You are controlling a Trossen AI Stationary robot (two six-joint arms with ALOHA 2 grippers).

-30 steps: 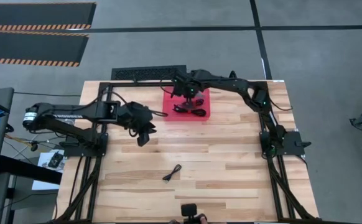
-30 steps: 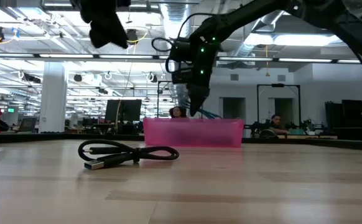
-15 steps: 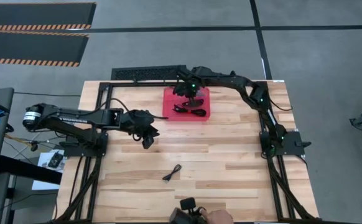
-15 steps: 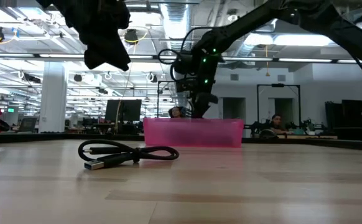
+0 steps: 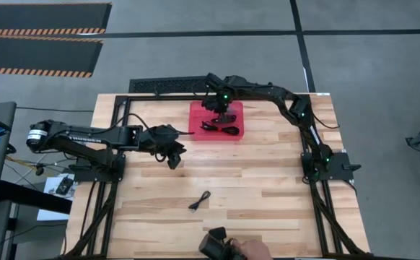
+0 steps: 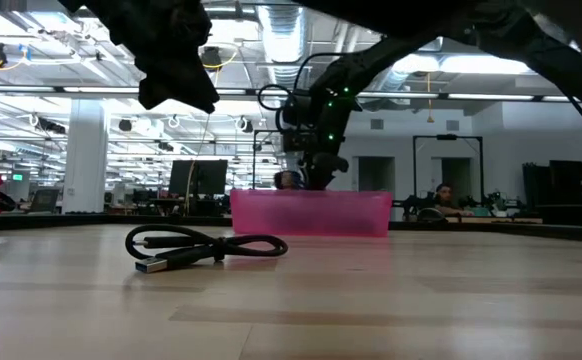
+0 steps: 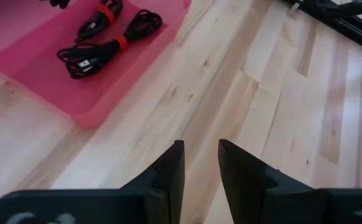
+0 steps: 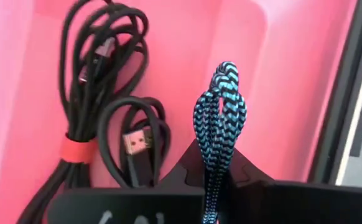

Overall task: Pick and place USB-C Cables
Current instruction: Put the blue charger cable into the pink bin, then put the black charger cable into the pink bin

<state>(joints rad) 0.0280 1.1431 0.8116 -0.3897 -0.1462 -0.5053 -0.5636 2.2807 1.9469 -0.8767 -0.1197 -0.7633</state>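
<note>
The right gripper [image 8: 213, 168] is hanging over the red tray [image 5: 237, 130] in the upper middle of the high view, its fingers clenched on the light blue cable [image 8: 218, 118]. That braided, blue-and-black patterned bundle is folded into a loop that is running lengthwise straight out past the fingertips, so it is hanging directly above the tray floor, beside two black cables [image 8: 100, 106] already lying there, each bound with a red band. The tray is translucent, smooth-walled plastic with rounded corners.

One more black cable [image 5: 200, 201] is lying loose on the pale wooden desk [image 5: 268, 188], lower centre of the high view, its long axis slanting from lower left to upper right. The left gripper [image 7: 199, 158] is hovering left of the tray with fingers released and only a narrow gap between them; it looks the nearer arm to that cable.
</note>
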